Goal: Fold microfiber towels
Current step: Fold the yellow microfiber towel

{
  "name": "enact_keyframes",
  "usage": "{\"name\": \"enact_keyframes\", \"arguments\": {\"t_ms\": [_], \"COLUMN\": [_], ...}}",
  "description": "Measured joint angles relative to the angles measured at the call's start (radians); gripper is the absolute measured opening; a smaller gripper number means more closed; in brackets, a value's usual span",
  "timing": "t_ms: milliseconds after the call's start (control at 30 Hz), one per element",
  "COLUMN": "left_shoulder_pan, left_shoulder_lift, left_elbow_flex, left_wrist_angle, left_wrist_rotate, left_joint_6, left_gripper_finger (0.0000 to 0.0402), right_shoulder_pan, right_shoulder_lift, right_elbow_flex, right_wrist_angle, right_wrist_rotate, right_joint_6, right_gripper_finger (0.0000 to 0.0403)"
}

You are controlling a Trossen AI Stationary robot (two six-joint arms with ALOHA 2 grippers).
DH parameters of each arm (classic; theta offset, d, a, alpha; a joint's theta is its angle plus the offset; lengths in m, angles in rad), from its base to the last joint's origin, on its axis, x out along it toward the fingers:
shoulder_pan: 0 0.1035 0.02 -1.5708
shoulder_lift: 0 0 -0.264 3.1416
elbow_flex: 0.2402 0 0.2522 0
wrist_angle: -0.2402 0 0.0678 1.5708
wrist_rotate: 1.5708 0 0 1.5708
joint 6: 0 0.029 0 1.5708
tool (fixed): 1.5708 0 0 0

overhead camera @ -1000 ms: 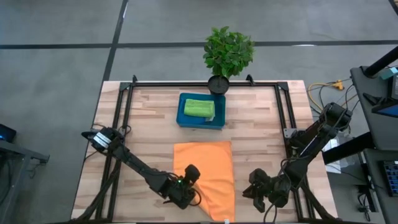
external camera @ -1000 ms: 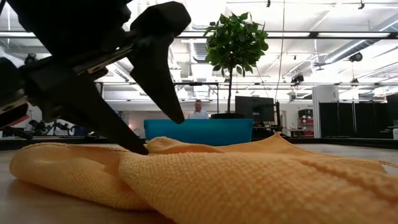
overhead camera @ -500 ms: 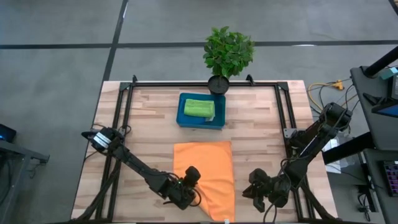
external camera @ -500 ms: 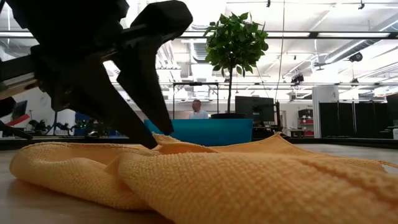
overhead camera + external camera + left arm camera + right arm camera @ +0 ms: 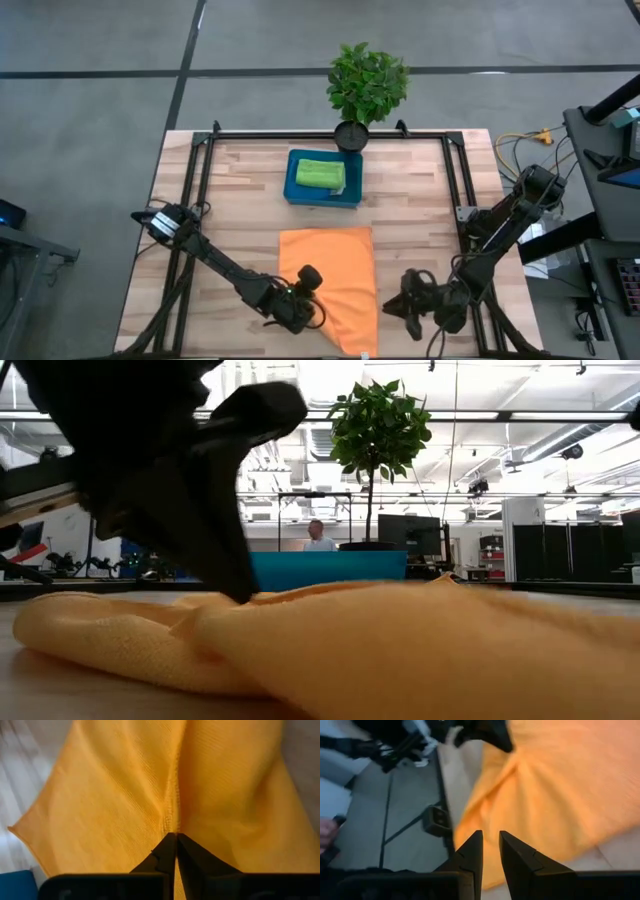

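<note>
Inside blue tray [image 5: 324,192], green towel [image 5: 319,174]

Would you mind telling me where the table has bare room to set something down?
Bare wood lies left of the tray, and more to its right. The near edge is crowded: orange towel, left gripper pinching it, right gripper beside.

right gripper [image 5: 490,851]: i see fingers slightly apart, nothing between
orange towel [image 5: 555,785]: i see it rumpled ahead
</note>
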Motion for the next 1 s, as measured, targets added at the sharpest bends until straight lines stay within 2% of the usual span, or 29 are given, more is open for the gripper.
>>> {"name": "enact_keyframes", "arguments": {"t_ms": [167,267,367,600,700,833,1000], "left_shoulder_pan": [0.0,0.0,0.0,0.005,0.006,0.006,0.007], "left_shoulder_lift": [-0.004,-0.015,-0.021,-0.024,-0.024,-0.024,-0.024], "left_elbow_flex": [0.0,-0.003,-0.004,-0.004,-0.004,-0.005,-0.005], "left_wrist_angle": [-0.078,-0.092,-0.097,-0.092,-0.086,-0.06,-0.06], "left_wrist_rotate": [0.008,0.01,0.026,0.044,0.045,0.054,0.067], "left_joint_6": [-0.001,0.0,0.0,-0.001,-0.002,-0.004,-0.05], "left_gripper_finger": [0.0,0.0,0.0,0.0,0.0,0.0,0.0], "right_shoulder_pan": [0.001,0.006,0.016,0.033,0.041,0.04,0.039], "right_shoulder_lift": [0.04,0.115,0.218,0.44,0.518,0.582,0.605], "right_elbow_flex": [0.001,0.03,0.121,0.394,0.499,0.587,0.599], "right_wrist_angle": [0.107,0.139,0.128,-0.087,-0.22,-0.294,-0.305], "right_wrist_rotate": [-0.001,-0.027,-0.078,-0.184,-0.2,-0.203,-0.211], "right_joint_6": [-0.085,-0.117,-0.196,-0.366,-0.382,-0.394,-0.434], "right_gripper_finger": [0.0059,0.0066,0.0089,0.0166,0.0188,0.0197,0.0185]}}
